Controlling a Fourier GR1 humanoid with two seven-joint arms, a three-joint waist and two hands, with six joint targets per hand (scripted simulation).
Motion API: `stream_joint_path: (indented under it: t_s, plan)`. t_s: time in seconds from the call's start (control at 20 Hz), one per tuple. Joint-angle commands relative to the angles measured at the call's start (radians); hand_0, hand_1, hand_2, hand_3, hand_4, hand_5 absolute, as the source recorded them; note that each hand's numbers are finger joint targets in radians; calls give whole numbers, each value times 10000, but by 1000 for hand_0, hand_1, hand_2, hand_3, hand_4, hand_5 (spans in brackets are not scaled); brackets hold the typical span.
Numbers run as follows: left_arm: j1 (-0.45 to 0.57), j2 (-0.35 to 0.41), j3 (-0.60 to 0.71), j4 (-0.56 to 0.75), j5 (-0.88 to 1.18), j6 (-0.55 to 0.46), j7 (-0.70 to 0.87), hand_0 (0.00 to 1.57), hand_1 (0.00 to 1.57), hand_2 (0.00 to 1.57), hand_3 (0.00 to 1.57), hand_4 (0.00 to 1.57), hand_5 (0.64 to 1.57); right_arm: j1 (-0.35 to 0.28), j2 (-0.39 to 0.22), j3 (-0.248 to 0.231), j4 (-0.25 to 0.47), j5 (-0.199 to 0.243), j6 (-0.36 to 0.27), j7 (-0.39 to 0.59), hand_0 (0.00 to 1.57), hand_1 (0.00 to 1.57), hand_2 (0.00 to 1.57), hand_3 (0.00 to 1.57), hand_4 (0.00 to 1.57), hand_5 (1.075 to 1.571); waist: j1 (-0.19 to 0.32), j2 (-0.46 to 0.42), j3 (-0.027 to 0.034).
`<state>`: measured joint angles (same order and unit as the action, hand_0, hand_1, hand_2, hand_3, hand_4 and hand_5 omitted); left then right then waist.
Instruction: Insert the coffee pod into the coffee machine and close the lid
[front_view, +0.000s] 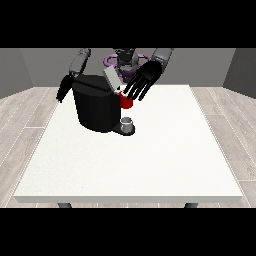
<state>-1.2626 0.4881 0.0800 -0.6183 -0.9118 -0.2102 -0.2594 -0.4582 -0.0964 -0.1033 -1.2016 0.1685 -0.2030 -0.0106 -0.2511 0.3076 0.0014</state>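
Observation:
The black coffee machine (96, 107) stands on the white table (150, 160) at the back left of centre. Its grey lid (111, 78) is tilted up and open. A red thing at the machine (126, 101) shows at its top right side. The hand at the view's right (143, 80) hovers just above and behind that red thing, open, with its fingers spread and pointing down towards it. The hand at the view's left (64, 89) hangs beside the machine's left edge with its fingers relaxed and holds nothing. A small grey thing (128, 123) sits on the machine's low front base.
The robot's torso (126, 60) is behind the machine at the table's far edge. The table's front edge (130, 199) runs across the lower part of the view. Wooden floor surrounds the table.

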Motion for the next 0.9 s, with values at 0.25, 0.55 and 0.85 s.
stream_joint_path:
  t_s: [0.25,0.55,0.85]
  plan:
    - [1825,-1738,243,-375,918,-455,309,0,0,282,0,0,1571,1456,-83,-412,973,-269,112,-465,0,0,0,0,0,1571,1365,-2347,-11]
    - [3903,-3637,2568,-167,3901,-137,-691,0,0,0,0,467,1571,2429,74,-498,901,-376,15,-56,0,0,0,0,0,1571,2418,-3794,-52]
    - [6136,-4110,3207,-24,5019,-1072,-1161,0,0,0,0,419,1571,3699,-6,-617,713,-647,380,-641,0,0,0,0,0,1571,3120,-5538,-20]
